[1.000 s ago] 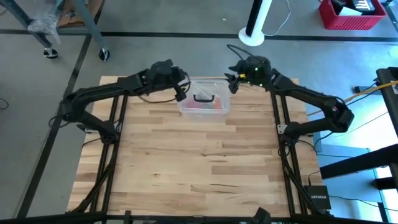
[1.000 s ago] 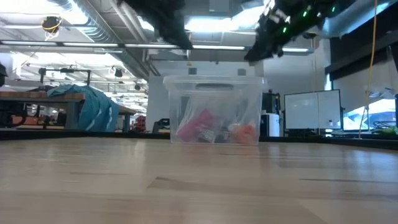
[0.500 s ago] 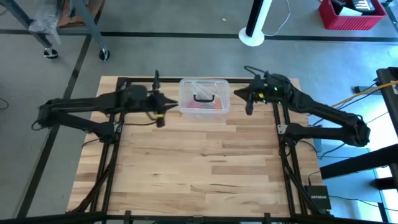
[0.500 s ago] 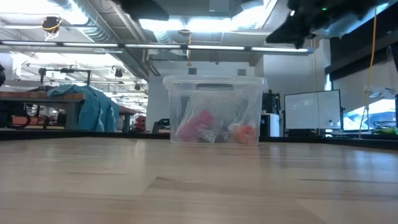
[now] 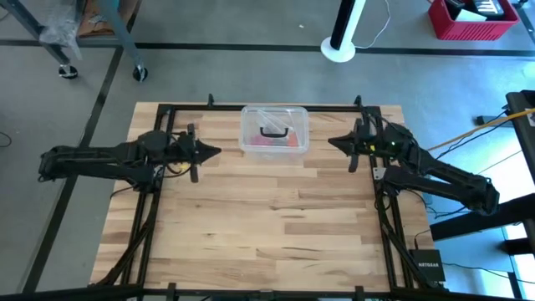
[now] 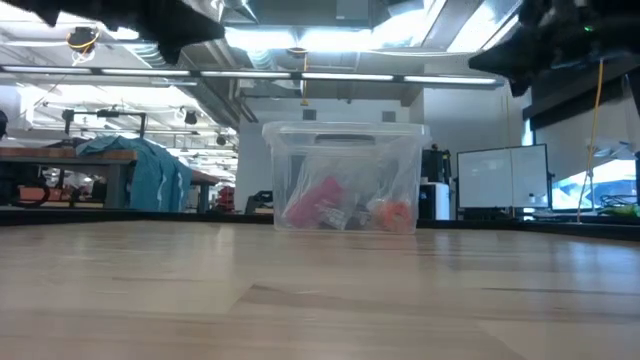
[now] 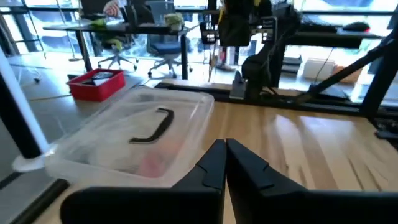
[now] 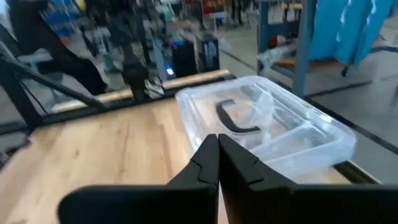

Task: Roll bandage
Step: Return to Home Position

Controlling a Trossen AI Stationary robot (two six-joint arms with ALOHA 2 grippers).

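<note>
Left tool [image 5: 217, 151] and right tool [image 5: 332, 142], closed, flank the lidded bin.

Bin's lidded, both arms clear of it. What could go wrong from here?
The bin sits near the far edge of the table; any nudge could push it off.
Left pincer and right pincer, both shut, point toward it; a forward swing might strike it.
Lid seating cannot be confirmed.
</note>
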